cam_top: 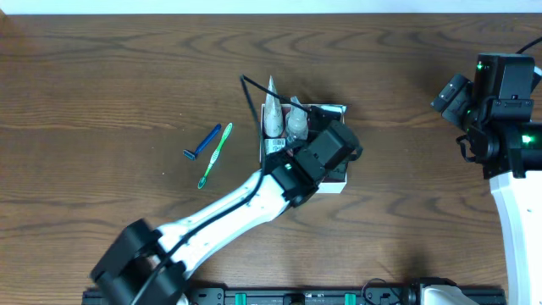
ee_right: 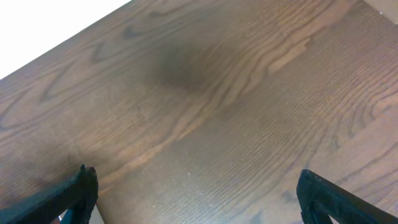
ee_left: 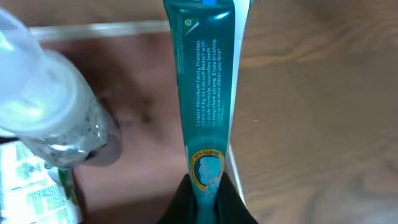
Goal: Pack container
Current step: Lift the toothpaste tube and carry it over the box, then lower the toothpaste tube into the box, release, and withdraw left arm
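The container is a shallow white-walled box at mid table; its pinkish-brown floor and a thin white wall show in the left wrist view. My left gripper is shut on a teal toothpaste tube, held over the box's right wall. In the overhead view the gripper covers much of the box. A clear bottle with a white cap lies in the box at left; white-capped items stick out of it. My right gripper is open and empty above bare wood at the far right.
A green toothbrush and a blue razor lie on the wooden table left of the box. A green-and-white printed packet lies in the box's lower left. The table's far edge shows in the right wrist view.
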Action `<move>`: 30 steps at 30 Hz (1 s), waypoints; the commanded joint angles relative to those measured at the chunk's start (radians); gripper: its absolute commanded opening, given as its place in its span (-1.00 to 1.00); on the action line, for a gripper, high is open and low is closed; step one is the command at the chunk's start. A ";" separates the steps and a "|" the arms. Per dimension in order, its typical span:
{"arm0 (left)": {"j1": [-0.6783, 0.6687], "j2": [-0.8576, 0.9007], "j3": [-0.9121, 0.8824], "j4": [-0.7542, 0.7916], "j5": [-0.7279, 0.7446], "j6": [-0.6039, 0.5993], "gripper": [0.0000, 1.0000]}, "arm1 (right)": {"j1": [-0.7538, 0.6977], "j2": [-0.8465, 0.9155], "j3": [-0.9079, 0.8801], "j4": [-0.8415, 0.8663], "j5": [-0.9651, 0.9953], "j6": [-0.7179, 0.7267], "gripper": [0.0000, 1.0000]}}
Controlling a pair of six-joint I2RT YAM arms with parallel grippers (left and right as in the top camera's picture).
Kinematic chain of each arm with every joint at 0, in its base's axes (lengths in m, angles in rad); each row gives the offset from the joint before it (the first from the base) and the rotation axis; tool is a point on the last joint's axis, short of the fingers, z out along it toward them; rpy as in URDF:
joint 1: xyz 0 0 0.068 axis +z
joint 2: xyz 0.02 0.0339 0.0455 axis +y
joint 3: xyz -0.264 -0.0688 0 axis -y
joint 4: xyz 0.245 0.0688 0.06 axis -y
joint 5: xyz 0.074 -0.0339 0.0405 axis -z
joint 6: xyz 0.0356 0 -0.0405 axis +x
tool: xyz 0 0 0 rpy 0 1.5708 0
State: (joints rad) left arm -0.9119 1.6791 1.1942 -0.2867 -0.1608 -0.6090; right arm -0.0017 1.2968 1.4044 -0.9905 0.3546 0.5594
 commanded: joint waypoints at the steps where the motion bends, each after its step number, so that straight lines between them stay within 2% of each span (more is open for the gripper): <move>1: 0.001 0.048 0.005 0.005 -0.084 -0.114 -0.89 | -0.005 -0.001 0.003 -0.001 0.007 0.012 0.98; 4: 0.001 0.085 0.005 0.010 -0.128 -0.153 -0.88 | -0.005 -0.001 0.003 -0.001 0.007 0.012 0.98; 17: 0.037 0.156 0.005 0.016 -0.174 -0.156 -0.87 | -0.005 -0.001 0.003 -0.001 0.007 0.012 0.98; 20: 0.037 0.159 0.005 0.013 -0.174 -0.156 -0.66 | -0.005 -0.001 0.003 -0.001 0.007 0.012 0.99; 22: 0.037 0.159 0.005 0.016 -0.174 -0.156 -0.42 | -0.005 -0.001 0.003 -0.001 0.007 0.012 0.99; 24: 0.037 0.159 0.005 0.021 -0.174 -0.155 -0.32 | -0.005 -0.001 0.003 -0.001 0.007 0.012 0.98; 30: 0.037 0.151 0.007 0.050 -0.174 -0.066 -0.30 | -0.005 -0.001 0.003 -0.001 0.007 0.012 0.99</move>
State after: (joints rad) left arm -0.8787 1.8305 1.1942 -0.2447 -0.3065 -0.7391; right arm -0.0017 1.2968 1.4044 -0.9905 0.3546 0.5594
